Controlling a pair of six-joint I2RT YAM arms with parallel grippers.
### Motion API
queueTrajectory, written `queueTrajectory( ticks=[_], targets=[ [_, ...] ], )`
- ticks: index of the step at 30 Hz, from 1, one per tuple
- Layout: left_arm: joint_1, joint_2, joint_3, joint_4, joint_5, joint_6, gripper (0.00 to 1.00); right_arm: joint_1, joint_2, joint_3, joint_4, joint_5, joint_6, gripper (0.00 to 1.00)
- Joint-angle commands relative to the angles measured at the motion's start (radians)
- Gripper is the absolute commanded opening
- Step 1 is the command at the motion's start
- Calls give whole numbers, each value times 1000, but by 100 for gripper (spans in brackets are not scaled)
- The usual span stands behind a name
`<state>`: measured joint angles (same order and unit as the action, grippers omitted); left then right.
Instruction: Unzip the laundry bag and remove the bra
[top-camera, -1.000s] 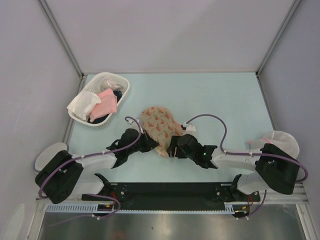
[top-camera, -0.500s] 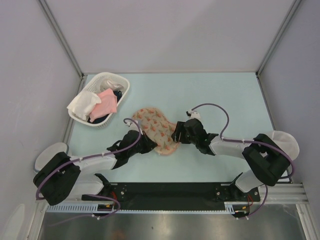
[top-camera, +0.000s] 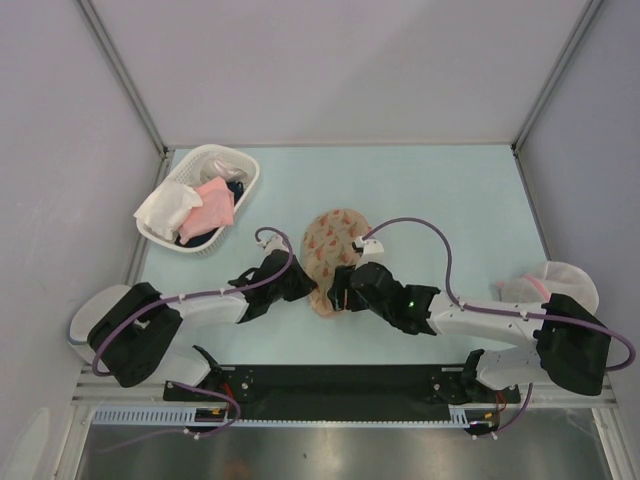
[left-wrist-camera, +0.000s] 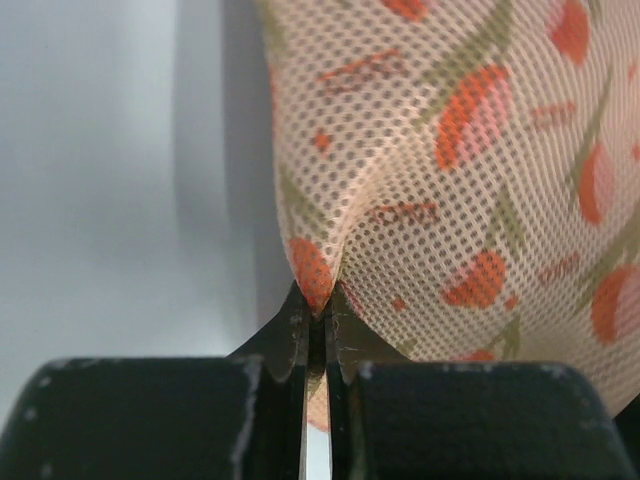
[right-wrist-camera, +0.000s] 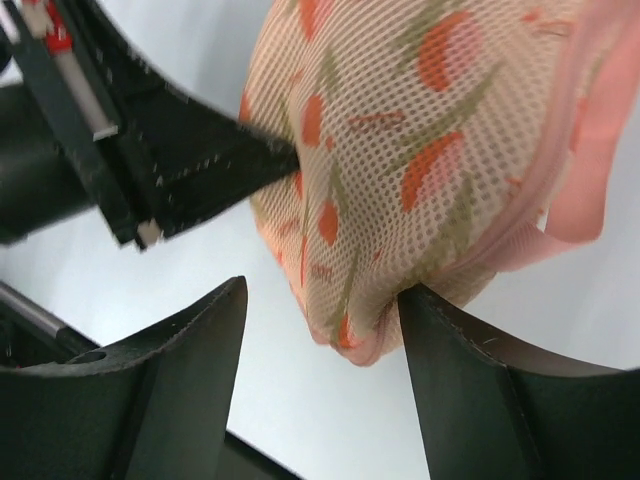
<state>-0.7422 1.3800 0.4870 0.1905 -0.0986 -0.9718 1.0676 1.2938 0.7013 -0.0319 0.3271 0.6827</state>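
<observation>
The laundry bag (top-camera: 333, 240), beige-pink mesh with orange-red floral print, lies bunched at the table's middle. My left gripper (top-camera: 303, 284) is shut on a pinch of the bag's mesh at its near left edge; the left wrist view shows the fabric (left-wrist-camera: 470, 170) clamped between the closed fingertips of this gripper (left-wrist-camera: 318, 300). My right gripper (top-camera: 340, 293) is open at the bag's near end. In the right wrist view the bag's lower end (right-wrist-camera: 400, 150) hangs between the spread jaws of this gripper (right-wrist-camera: 322, 287), touching the right finger (right-wrist-camera: 450, 340). The bra is hidden.
A white basket (top-camera: 245, 170) at the back left holds a white cloth (top-camera: 165, 208), a pink cloth (top-camera: 213, 208) and something dark. A white mesh dome with pink rim (top-camera: 560, 278) lies at the right edge by the right arm's base.
My right gripper rose a little and still sits open around the bag's near end. The bag has bunched up and shifted right. My left gripper keeps its pinch.
</observation>
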Motion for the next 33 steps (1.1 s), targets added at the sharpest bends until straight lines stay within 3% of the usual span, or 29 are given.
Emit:
queueTrajectory(
  ticks=[1,10,13,14,16,17,23,27,29,30,31,33],
  targets=[
    [-9,13,76,72,4,-71,0,86,-13,41,-28,28,106,66],
    [-9,-41,25,99,5,-96,0,2,62,15,-99,118,109,59],
    [-9,-62,-4,107,17,-97,0,-44,85,-6,-74,112,91,42],
    [-9,-68,-20,107,25,-99,0,-52,90,-14,-50,110,81,31],
    [-9,-78,-40,115,34,-97,0,-86,110,-16,-25,101,45,20],
    [-8,-88,-65,118,40,-97,0,-99,117,-13,5,101,31,9],
    [-32,-90,-151,184,65,-123,0,-231,231,41,159,66,-122,0],
    [-42,-35,-123,216,114,-120,0,-287,326,131,220,43,-215,1],
    [-43,3,-94,213,115,-125,0,-296,346,168,204,21,-241,6],
    [-43,14,-87,207,102,-131,0,-296,346,185,187,20,-244,13],
    [-43,19,-70,193,100,-136,0,-294,337,210,149,23,-247,32],
    [-43,27,-59,179,65,-153,0,-294,308,213,116,32,-242,59]
  ],
)
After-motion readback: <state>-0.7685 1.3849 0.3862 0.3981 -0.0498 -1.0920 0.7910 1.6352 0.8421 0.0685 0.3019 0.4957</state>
